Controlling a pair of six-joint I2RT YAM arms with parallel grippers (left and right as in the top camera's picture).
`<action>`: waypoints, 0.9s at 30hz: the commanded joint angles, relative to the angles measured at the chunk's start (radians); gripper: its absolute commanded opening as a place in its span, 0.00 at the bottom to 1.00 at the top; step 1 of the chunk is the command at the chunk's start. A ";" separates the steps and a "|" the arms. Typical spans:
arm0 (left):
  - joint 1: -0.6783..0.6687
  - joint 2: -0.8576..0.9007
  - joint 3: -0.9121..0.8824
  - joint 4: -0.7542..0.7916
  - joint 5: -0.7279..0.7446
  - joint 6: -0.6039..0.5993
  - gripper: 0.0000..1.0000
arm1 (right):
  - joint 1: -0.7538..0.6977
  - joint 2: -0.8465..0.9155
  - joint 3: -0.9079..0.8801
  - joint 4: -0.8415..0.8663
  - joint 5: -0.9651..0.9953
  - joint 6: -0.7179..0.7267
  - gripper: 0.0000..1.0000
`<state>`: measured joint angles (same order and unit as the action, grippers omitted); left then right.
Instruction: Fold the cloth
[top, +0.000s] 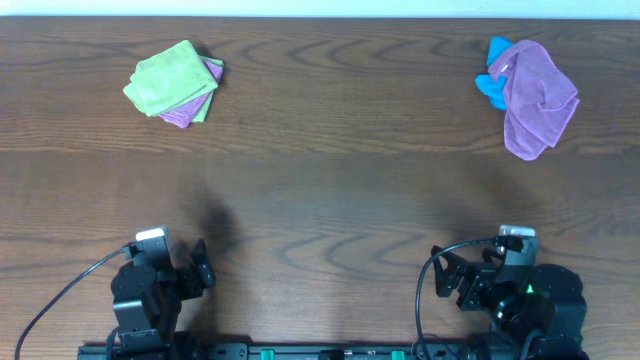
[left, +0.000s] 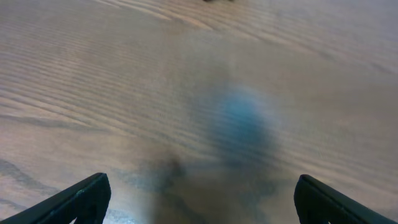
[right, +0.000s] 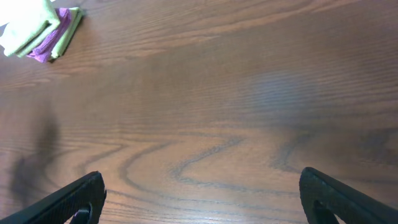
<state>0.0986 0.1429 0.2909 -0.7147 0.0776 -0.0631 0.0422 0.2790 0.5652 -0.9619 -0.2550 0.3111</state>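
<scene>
The lime-green cloth (top: 165, 78) lies folded on top of a small stack at the far left of the table, over a folded purple cloth (top: 188, 112) and another green layer. The stack also shows in the right wrist view (right: 28, 28), at the top left corner. My left gripper (top: 200, 268) is open and empty at the near left edge, far from the stack; its wide-apart fingers show over bare wood in the left wrist view (left: 202, 202). My right gripper (top: 445, 275) is open and empty at the near right edge, over bare wood (right: 202, 196).
A crumpled purple cloth (top: 540, 95) lies at the far right with a small bright blue cloth (top: 492, 85) partly under its left side. The wooden table (top: 330, 190) runs to a white edge at the back.
</scene>
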 joint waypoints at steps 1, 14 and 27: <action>-0.019 -0.027 -0.002 -0.028 -0.010 0.069 0.95 | -0.006 -0.005 -0.003 0.000 -0.004 0.014 0.99; -0.045 -0.115 -0.029 -0.150 -0.018 0.087 0.95 | -0.006 -0.005 -0.003 0.000 -0.004 0.014 0.99; -0.080 -0.140 -0.045 -0.189 -0.052 0.086 0.95 | -0.006 -0.005 -0.003 0.000 -0.004 0.014 0.99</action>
<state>0.0265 0.0135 0.2756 -0.8604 0.0586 0.0055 0.0422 0.2794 0.5652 -0.9619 -0.2546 0.3111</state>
